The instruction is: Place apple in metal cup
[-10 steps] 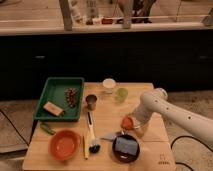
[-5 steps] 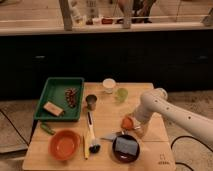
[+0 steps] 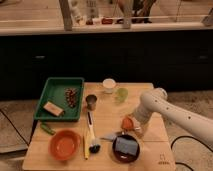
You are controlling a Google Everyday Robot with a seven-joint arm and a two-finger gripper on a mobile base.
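We are finding the claw low over the right part of the tabletop, pressed up against the right side of the apple; we cannot tell how far it is open, nor whether it is actually gripping the fruit or only touching it. We are judging that it is sitting there because the apple has to be picked up first, before anything can go into the metal cup; the apple is resting near the tabletop's middle-right, just above the dark bowl holding a bluish sponge, and well apart from the cup.

The arm is reaching in from the right edge of the view; its white forearm is rising to a rounded elbow and then bending steeply down to the claw, so the approach is coming from above and from the right.

Moving outward, the metal cup is standing upright to the left of the apple, just beside the green tray; a white cup and a pale green cup are standing behind, near the far edge; a brush is lying between the cup and the orange bowl at the front left. We are reckoning that the carry to the cup will be leftward and slightly back, with the brush lying below that path.
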